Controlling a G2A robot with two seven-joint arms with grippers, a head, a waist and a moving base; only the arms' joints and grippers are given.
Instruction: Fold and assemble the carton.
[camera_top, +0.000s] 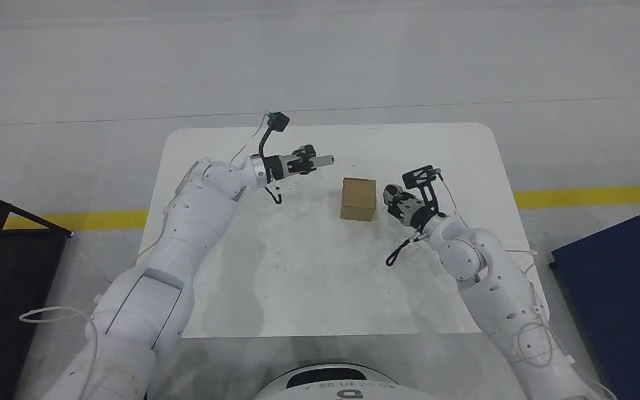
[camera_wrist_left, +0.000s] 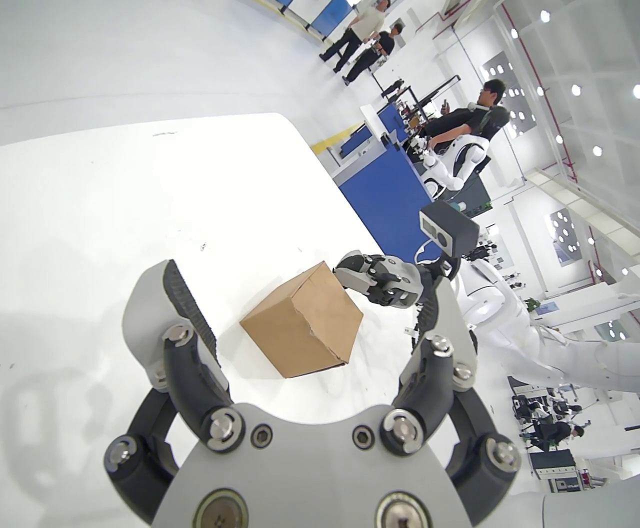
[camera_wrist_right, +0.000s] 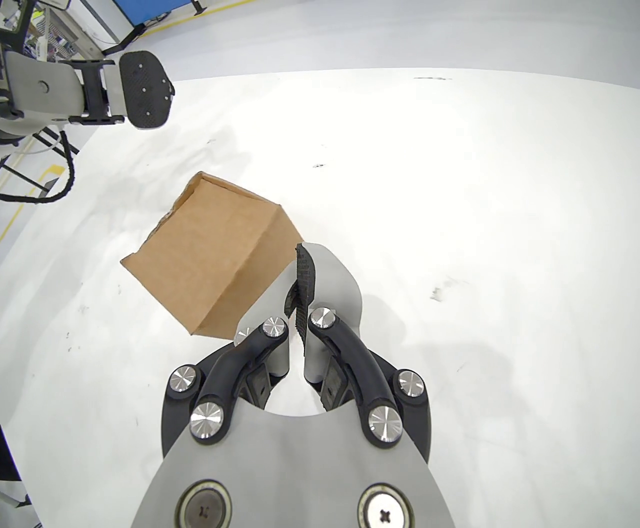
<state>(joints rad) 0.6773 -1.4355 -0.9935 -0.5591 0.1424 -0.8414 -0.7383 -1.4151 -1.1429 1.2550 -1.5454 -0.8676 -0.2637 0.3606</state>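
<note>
Carton (camera_top: 358, 198) stands at the middle of the table (camera_top: 250, 290). Right gripper (camera_wrist_right: 301, 256), fingers closed on nothing, sits at its side; left gripper (camera_top: 320, 160), open, hovers apart. Best practice: brace with the closed tip and press flaps flush, squarely, without sliding the carton.

No legible text, label, number or sign on carton (camera_top: 358, 198) or table (camera_top: 300, 290).
</note>
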